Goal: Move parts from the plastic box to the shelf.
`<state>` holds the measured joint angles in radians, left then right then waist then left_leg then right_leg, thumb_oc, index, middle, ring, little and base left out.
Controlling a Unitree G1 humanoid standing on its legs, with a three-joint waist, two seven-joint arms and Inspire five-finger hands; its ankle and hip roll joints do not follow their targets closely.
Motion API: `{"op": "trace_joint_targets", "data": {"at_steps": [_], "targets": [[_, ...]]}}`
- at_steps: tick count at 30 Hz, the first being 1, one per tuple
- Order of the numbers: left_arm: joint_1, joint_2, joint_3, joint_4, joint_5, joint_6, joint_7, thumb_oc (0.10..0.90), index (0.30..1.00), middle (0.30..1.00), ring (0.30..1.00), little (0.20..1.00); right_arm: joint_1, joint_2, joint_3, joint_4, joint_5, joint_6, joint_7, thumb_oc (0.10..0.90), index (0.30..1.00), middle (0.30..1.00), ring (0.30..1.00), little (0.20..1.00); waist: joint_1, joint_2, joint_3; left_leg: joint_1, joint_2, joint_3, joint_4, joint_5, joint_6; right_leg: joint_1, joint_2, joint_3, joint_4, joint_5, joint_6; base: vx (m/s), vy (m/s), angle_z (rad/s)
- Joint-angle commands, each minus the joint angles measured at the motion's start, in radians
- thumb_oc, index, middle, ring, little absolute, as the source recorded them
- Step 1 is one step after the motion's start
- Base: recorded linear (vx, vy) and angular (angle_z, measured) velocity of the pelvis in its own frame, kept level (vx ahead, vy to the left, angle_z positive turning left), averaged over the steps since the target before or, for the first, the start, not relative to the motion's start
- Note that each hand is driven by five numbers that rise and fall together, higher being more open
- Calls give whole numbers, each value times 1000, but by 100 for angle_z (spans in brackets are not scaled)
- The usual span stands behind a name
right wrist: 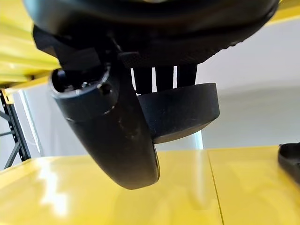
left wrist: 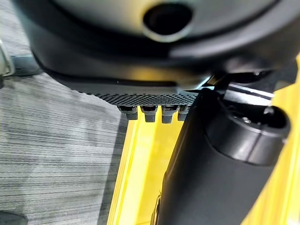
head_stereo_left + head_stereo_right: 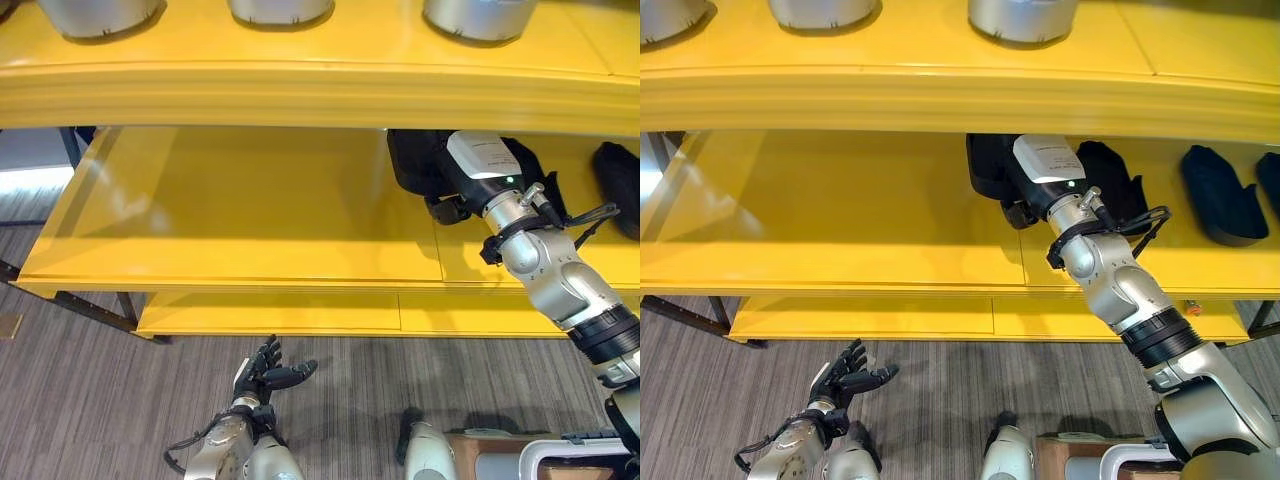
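While reaching into the shelf (image 3: 240, 215) at centre-right of frame, right hand (image 3: 1015, 190) has fingers (image 1: 164, 77) and thumb curled round a black part (image 1: 180, 110); left hand (image 3: 265, 372), bottom left, fingers loosely spread, holding nothing.

Both head eyes look down on the yellow shelf (image 3: 250, 215); wrist cameras sit close, perhaps inches behind their hands.
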<state>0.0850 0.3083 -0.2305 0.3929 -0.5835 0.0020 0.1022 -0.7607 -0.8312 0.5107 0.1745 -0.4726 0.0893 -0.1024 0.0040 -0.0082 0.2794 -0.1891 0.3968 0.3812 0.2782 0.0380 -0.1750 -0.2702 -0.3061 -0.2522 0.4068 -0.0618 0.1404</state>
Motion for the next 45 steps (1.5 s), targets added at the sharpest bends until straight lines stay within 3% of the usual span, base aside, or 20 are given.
{"op": "trace_joint_targets", "data": {"at_steps": [1,3,5,7,8,9,45], "targets": [[-57,85,-13,-111,-3,-95,-3,900,1000,1000,1000,1000,-228,-25,-43,-23,-79,-28,-89,400,300,300,300,300,21,-27,-13,19,69,-16,57,7,-7,65,-53,22,-46,31,31,-41,0,5],[-61,92,-11,-114,-16,-99,0,900,1000,1000,1000,1000,-274,-21,-25,-14,-85,-22,-94,400,300,300,300,300,31,-28,5,8,65,-36,60,-8,-21,55,-54,25,-34,15,40,9,8,5],[-64,92,-10,-113,-22,-101,3,900,1000,1000,1000,1000,-288,-19,-19,-6,-83,-21,-98,400,300,300,300,300,33,-27,17,-10,64,-27,58,7,-6,42,-56,16,-38,33,30,-65,5,5],[-68,94,-12,-113,-22,-104,7,900,1000,1000,1000,1000,-297,-14,-8,-3,-84,-17,-98,400,300,300,300,300,38,-27,24,-16,59,-48,63,-10,-19,42,-58,22,-28,19,40,-22,0,10],[-69,94,-11,-114,-21,-104,8,900,1000,1000,1000,1000,-297,-12,-9,-4,-83,-16,-99,400,300,300,300,300,39,-28,31,-27,61,-39,63,7,-4,33,-58,14,-31,36,30,52,3,8],[-69,94,-10,-115,-21,-105,9,900,1000,1000,1000,1000,-294,-8,-10,-1,-83,-15,-98,400,300,300,300,300,41,-28,31,-21,59,-53,69,-12,-18,40,-59,19,-21,17,39,-1,7,10],[-107,93,10,-144,-12,-124,63,900,1000,1000,1000,1000,-158,74,-46,33,-36,22,-93,400,300,300,300,300,52,-18,148,-61,49,-68,83,-18,-13,-11,-72,13,16,28,32,0,1,1]]}}
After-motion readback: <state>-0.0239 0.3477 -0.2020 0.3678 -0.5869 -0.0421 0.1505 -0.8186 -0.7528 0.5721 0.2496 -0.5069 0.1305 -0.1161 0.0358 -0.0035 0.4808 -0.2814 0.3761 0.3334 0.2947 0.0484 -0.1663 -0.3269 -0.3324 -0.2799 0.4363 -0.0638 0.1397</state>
